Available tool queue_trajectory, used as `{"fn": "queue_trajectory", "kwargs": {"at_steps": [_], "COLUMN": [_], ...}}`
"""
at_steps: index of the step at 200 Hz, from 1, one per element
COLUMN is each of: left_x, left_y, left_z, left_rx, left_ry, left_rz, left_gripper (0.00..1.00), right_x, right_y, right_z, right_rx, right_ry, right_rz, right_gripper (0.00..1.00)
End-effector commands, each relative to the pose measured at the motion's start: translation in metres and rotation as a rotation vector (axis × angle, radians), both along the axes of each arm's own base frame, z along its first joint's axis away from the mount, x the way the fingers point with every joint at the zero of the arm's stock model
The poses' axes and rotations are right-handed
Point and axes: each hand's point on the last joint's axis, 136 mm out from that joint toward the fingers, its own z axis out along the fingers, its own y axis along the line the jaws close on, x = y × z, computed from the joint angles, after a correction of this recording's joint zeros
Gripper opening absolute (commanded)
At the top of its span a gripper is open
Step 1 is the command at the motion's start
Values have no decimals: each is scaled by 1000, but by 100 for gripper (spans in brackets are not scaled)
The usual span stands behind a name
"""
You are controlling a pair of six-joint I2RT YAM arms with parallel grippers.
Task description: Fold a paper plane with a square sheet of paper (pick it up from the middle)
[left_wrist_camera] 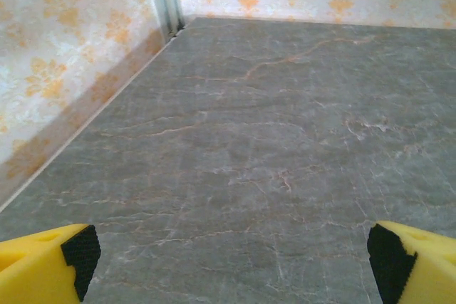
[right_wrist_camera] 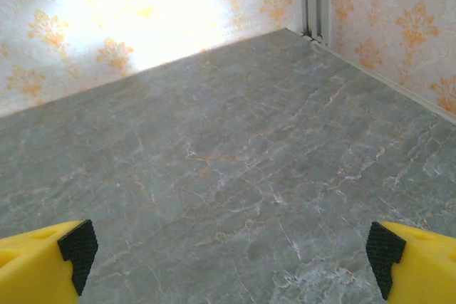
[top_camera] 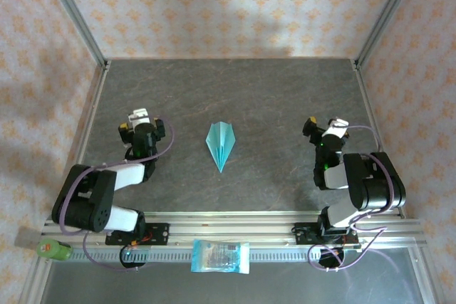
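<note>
Patterned wallpaper is enclosing a grey marbled desk (top_camera: pixel 285 90). The paper plane (top_camera: pixel 221 145) is lying at its middle, apparently flat, its long axis running far-to-near and its nose pointing at the near edge. Both arms are sitting bent at either side, with the left claw (top_camera: pixel 140 122) and the right claw (top_camera: pixel 325 127) gaping wide and gripping nothing.

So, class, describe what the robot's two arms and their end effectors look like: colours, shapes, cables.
The left arm and right arm are alike: chunky black joints, white links, a looping lilac cable along each. The left end effector and right end effector have yellow fingers tipped with black pads.
</note>
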Motion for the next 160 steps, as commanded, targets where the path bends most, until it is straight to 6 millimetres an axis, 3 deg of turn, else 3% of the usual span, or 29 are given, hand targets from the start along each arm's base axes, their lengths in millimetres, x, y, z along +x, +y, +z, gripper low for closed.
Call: {"fn": "queue_trajectory", "kwargs": {"at_steps": [1,18,34,63,80,160], "left_x": [12,13,1,6,14,14], "left_y": [-6,-7,-4,-5,-21,-18], "left_z": [27,22,22,19,17,17], "left_rx": [-6,-61,-60,-62,-65,-62], "left_ry": [-191,-188,-253,-218,-190,-186], "left_rz": [-71,-144,-143,-148,-255,-236], "left_gripper": [99,99,99,99,99,99], "right_x": [6,6,5,6,6,6], "right_y": [0,1,1,0,1,1], "right_z": [19,19,19,19,19,19], "right_rx": [-2,-2,-3,-4,-5,-5], "right_ry": [-67,-70,-70,-69,-67,-68], "right_rz": [-2,1,-1,-2,0,-2], "right_gripper": [100,100,100,100,100,100]}}
